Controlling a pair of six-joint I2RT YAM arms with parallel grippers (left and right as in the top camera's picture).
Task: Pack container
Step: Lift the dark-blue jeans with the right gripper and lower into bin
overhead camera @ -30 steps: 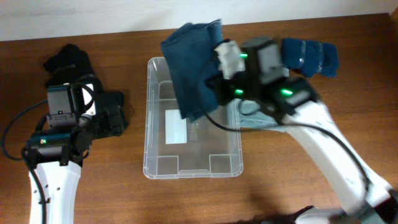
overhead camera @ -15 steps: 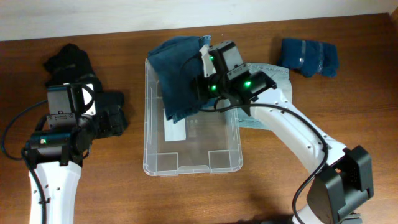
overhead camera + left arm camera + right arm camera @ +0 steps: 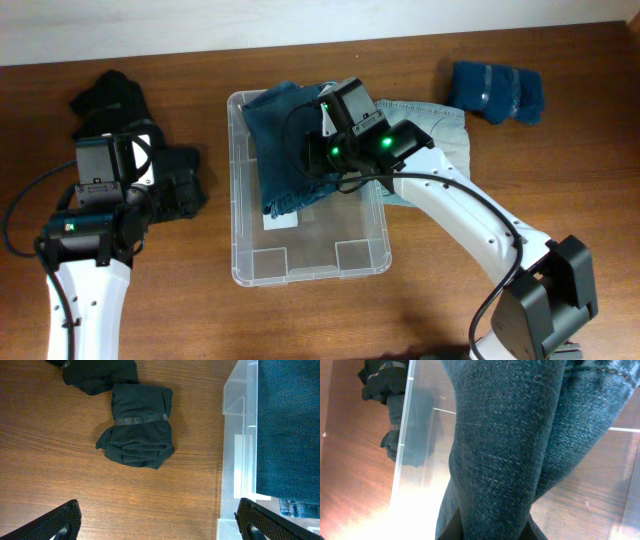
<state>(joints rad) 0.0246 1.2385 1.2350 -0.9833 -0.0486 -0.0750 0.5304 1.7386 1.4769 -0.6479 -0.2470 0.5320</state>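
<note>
The clear plastic container (image 3: 250, 255) stands mid-table; its wall also shows in the left wrist view (image 3: 240, 440). My right gripper (image 3: 322, 150) is shut on dark blue folded jeans (image 3: 285, 150) and holds them down inside the container's far half. In the right wrist view the jeans (image 3: 510, 445) fill the middle of the frame. My left gripper (image 3: 160, 527) is open and empty above bare wood, left of the container and short of a rolled black garment (image 3: 140, 425).
Another black garment (image 3: 105, 98) lies far left, with the rolled one (image 3: 180, 185) beside my left arm. Light blue jeans (image 3: 425, 125) lie right of the container. A rolled blue garment (image 3: 497, 92) lies at far right.
My right gripper has carried the dark jeans left and down, from above the container's far right into the container. The left arm has not moved.
</note>
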